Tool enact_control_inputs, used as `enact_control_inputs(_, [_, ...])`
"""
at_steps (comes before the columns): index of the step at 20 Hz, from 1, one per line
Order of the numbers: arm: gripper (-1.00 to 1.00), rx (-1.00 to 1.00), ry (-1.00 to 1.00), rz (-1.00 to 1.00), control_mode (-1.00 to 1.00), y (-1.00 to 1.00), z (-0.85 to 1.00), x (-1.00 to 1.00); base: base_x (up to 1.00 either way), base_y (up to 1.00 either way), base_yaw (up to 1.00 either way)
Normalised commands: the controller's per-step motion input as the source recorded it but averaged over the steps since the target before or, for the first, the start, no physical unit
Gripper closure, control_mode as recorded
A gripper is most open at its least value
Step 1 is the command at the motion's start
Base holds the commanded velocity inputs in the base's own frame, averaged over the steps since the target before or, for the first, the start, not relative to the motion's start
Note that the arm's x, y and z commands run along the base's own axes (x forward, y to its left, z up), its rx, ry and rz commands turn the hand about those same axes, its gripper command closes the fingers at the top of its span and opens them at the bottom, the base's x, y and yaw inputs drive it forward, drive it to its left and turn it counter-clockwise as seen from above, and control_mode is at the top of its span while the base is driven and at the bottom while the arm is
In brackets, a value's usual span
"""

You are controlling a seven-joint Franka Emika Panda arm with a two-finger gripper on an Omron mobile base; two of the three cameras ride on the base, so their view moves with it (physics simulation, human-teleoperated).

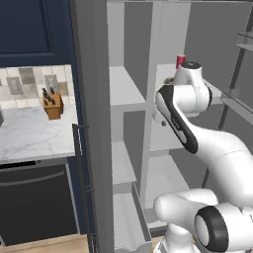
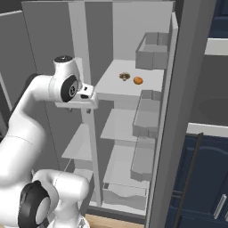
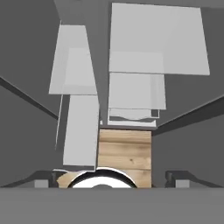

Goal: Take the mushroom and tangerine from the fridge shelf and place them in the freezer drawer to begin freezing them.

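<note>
We see the mushroom (image 2: 124, 76) and the tangerine (image 2: 138, 80) lying side by side, near each other but apart, on the fridge shelf (image 2: 111, 84) in the upper middle of the right base view; the mushroom is to the left of the tangerine. Nothing touches either of them. In that view the arm's white wrist sits to the left of the shelf, near its front left corner, and the fingertips show there as two small dark stubs. In the hand view the end effector (image 3: 109, 177) shows its two dark fingertips (image 3: 43, 180) far apart at the bottom corners of the frame, so we read it as spread wide and holding nothing. That view looks down the open fridge, past stacked pale shelves to a strip of wooden floor (image 3: 124, 151) in the lower middle. The freezer drawer (image 1: 129, 222) stands pulled out in the lower middle of the left base view, in the narrower column; we cannot see anything inside it. In the same view a red can (image 1: 181, 61) peeks above the wrist in the upper right, and a knife block (image 1: 52, 104) stands on the marble desk (image 1: 34, 133) at the left
</note>
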Motion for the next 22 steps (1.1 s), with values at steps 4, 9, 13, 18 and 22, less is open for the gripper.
enact_control_inputs(4, [-1.00,0.00,-0.39,0.00,-1.00,-0.41,0.02,0.00,0.00,0.00,0.00])
enact_control_inputs(9, [-1.00,0.09,-0.21,0.00,-1.00,-0.71,0.02,0.00,0.00,0.00,0.00])
enact_control_inputs(13, [-1.00,0.12,-0.10,-0.05,-1.00,-0.36,0.06,0.38,0.00,0.00,0.00])
enact_control_inputs(18, [-1.00,0.25,-0.03,-0.23,-1.00,0.00,0.12,0.75,0.00,0.00,0.00])
enact_control_inputs(22, [-1.00,0.30,-0.02,-0.24,-1.00,-0.07,0.16,0.88,0.00,0.00,0.00])
